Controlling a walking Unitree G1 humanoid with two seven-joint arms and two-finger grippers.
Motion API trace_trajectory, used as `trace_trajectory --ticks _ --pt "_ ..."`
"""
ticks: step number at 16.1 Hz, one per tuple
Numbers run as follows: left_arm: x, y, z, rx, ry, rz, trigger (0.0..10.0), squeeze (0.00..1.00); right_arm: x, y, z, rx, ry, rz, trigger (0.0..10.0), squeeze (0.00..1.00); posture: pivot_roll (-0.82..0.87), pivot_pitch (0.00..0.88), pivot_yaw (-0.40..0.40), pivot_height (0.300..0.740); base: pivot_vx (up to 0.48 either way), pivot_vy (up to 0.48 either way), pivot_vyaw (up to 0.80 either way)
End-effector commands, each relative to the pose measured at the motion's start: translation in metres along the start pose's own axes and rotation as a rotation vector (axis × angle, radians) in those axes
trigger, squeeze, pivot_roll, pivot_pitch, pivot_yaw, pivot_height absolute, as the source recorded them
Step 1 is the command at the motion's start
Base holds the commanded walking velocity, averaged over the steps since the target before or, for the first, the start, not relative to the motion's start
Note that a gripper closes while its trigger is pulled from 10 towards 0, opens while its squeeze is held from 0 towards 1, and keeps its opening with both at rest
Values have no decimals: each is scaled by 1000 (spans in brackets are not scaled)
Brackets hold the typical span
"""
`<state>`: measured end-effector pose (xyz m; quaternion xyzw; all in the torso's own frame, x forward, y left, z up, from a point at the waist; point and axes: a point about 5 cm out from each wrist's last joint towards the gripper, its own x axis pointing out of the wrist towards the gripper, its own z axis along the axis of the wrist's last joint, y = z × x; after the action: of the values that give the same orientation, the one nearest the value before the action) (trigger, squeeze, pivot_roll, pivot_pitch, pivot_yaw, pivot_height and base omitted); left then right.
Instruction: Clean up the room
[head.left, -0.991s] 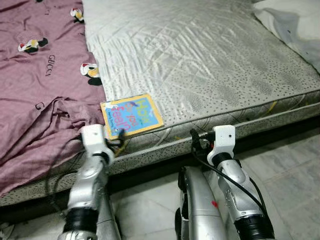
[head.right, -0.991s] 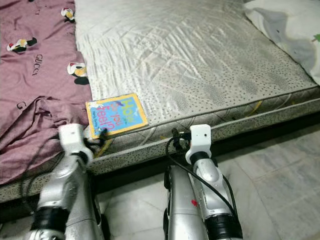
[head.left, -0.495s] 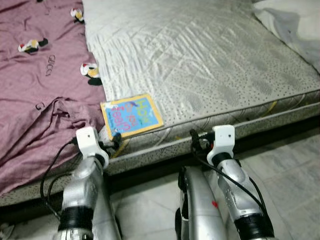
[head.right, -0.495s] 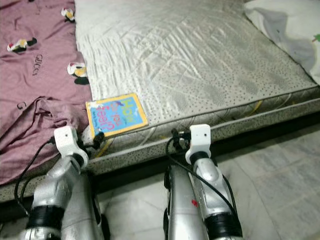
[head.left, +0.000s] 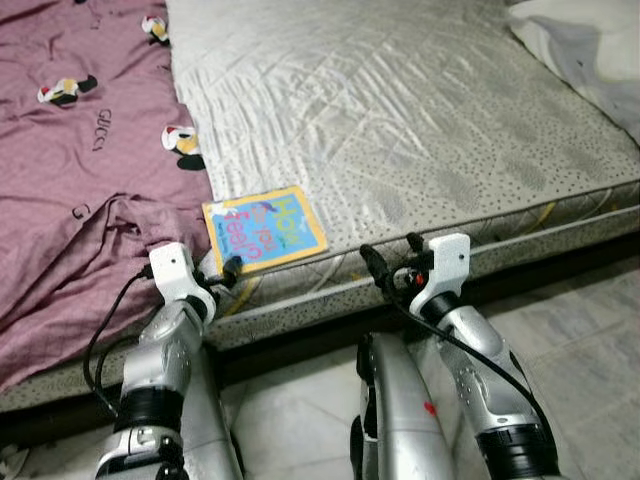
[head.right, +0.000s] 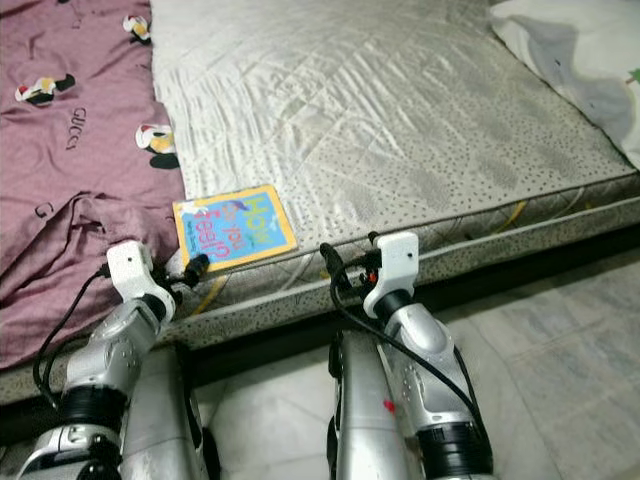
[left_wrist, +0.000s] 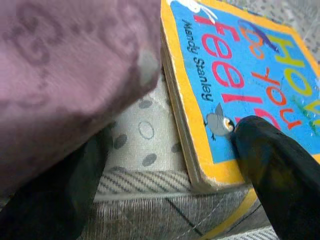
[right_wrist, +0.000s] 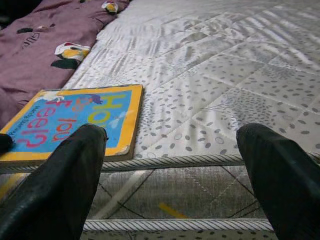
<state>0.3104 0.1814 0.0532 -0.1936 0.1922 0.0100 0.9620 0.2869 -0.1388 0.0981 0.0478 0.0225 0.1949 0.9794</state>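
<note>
While the book (head.left: 264, 229) lies flat at the mattress (head.left: 420, 130) edge, the left gripper (head.left: 228, 272), spread wide, touches its near corner; the right gripper (head.left: 388, 262), also wide, sits farther right

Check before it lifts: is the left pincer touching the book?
Touching. In the left wrist view one finger rests on the book cover near its corner.

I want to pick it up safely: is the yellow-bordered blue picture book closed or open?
Closed. The yellow-bordered blue picture book lies flat, front cover up, near the grey quilted mattress edge; the left wrist view shows its pages stacked together.
</note>
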Motion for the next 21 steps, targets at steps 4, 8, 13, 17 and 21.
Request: trace_trajectory --ticks 4,8,13,17,21 --pt "2 -11 -5 -7 66 -116 10000 0 -1 -1 4 -10 -4 -1 10000 0 -69 118 -24 498 0 0 0" --pt "8 -18 -10 -12 131 -185 10000 0 1 16 2 55 18 91 10000 0 -65 114 -26 498 0 0 0" --pt "14 -21 -4 -161 121 -244 10000 0 0 21 5 46 20 139 10000 0 -74 111 -29 498 0 0 0" --pt "21 -28 8 -213 98 -279 0 0 0 13 8 21 9 81 10000 0 -80 109 -26 498 0 0 0" --pt "22 -29 10 -224 95 -299 0 0 0 11 7 9 8 64 10000 0 -79 111 -28 498 0 0 0"
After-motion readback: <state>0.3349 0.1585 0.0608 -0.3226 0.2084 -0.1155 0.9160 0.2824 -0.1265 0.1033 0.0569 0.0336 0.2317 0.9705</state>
